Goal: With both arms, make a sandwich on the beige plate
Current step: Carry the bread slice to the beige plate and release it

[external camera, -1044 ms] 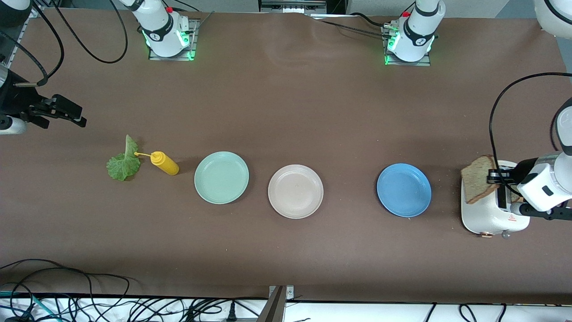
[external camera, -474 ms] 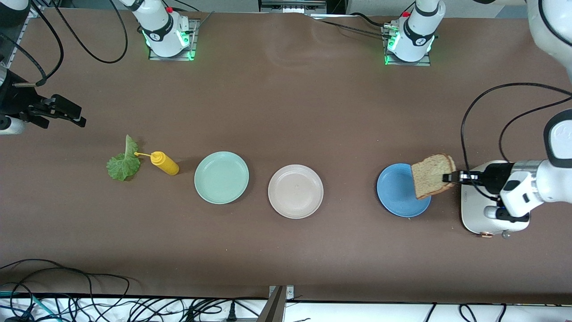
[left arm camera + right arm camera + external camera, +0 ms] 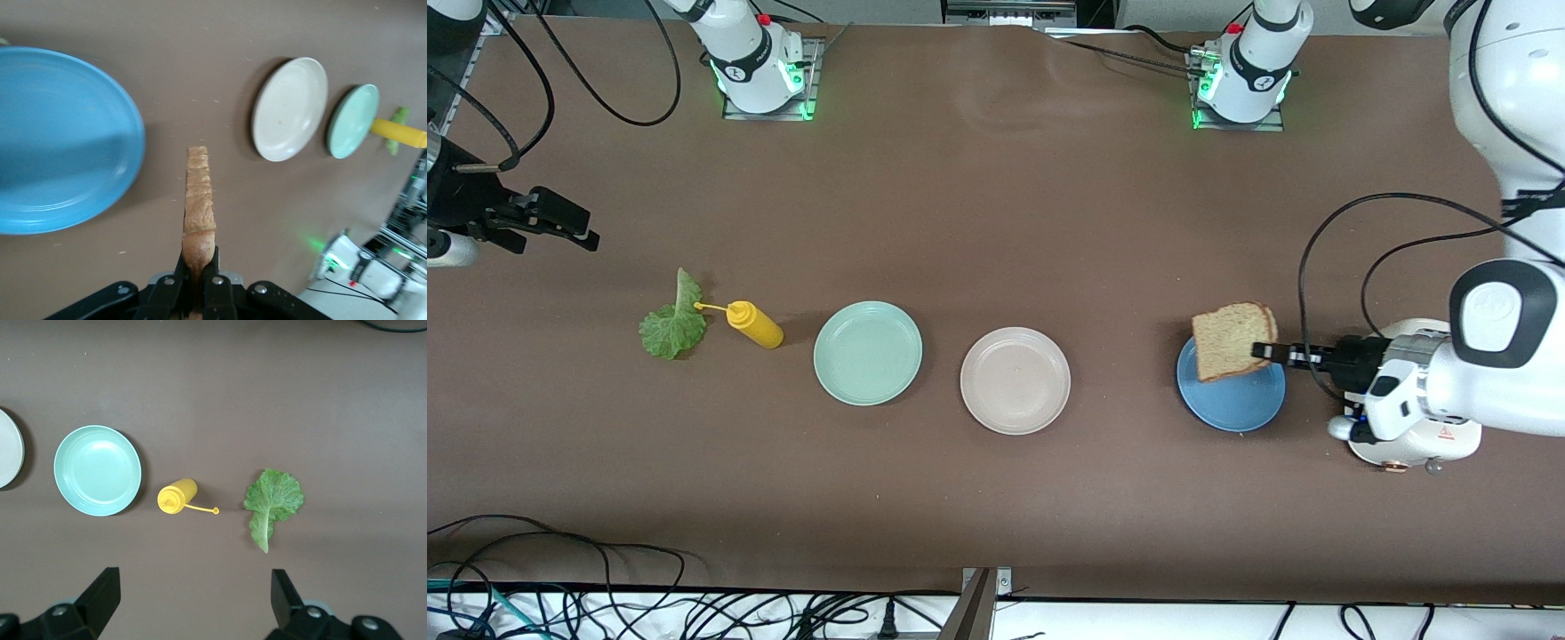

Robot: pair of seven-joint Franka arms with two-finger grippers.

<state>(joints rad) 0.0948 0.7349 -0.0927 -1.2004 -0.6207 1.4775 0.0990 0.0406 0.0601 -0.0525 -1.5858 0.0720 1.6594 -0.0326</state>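
My left gripper is shut on the edge of one tan bread slice and holds it over the blue plate. In the left wrist view the slice stands edge-on between the shut fingers of the gripper. The beige plate lies bare mid-table and also shows in the left wrist view. The lettuce leaf lies toward the right arm's end. My right gripper waits open over bare table there, and its own view shows the lettuce. No second bread slice shows.
A mint-green plate lies between the beige plate and a yellow squeeze bottle, which lies on its side beside the lettuce. A white toaster stands at the left arm's end, mostly hidden by that arm. Cables lie along the table's front edge.
My left gripper has carried the bread slice from over the toaster to over the blue plate, toward the right arm's end. The right arm has not moved.
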